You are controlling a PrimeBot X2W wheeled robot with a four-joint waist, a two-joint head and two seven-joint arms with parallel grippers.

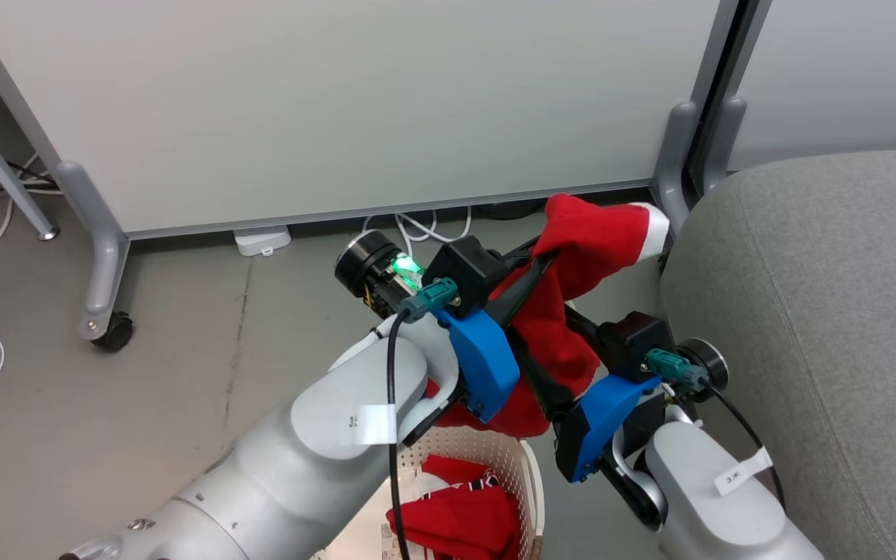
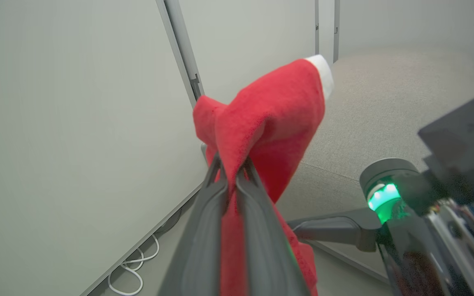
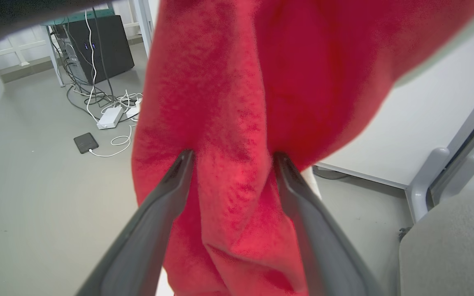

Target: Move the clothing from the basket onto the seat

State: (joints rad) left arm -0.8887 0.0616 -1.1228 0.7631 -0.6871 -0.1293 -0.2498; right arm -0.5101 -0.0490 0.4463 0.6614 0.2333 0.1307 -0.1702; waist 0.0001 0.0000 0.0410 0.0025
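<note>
Step in hand: carrying the first garment from basket to seat.

Left gripper [image 2: 231, 164]: fingers pressed together, pinching a fold of the plain red fleecy garment with a white cuff [image 1: 596, 233]. The garment hangs in the air above the grey floor [image 1: 183, 373], its cuffed end up near the white partition panel [image 1: 339, 101] and its lower tail dangling by the cream perforated plastic basket [image 1: 530, 467].

Right gripper [image 3: 233, 156]: fingers spread wide, straddling the hanging cloth, no squeeze on it.

The second red garment, with striped trim [image 1: 463, 513], lies in the basket.

The large light-grey upholstered seat cushion [image 1: 821, 311] stands just to the robot's right, near the held cloth but apart from it.

How to do it well (judgement):
- Hold the left pinch firm through the whole swing; the fold looks thin, so a jerk could slip it.
- Either close the right fingers on the lower cloth for support, or draw them clear, so that nothing snags (half-straddling is the worst case).
- Raise the tail over the cushion's rounded edge before crossing.
- Carry well inward of that edge, lower until the cloth rests on the fabric, then release.

Risk: a drop at the rim, sliding to the floor.
</note>
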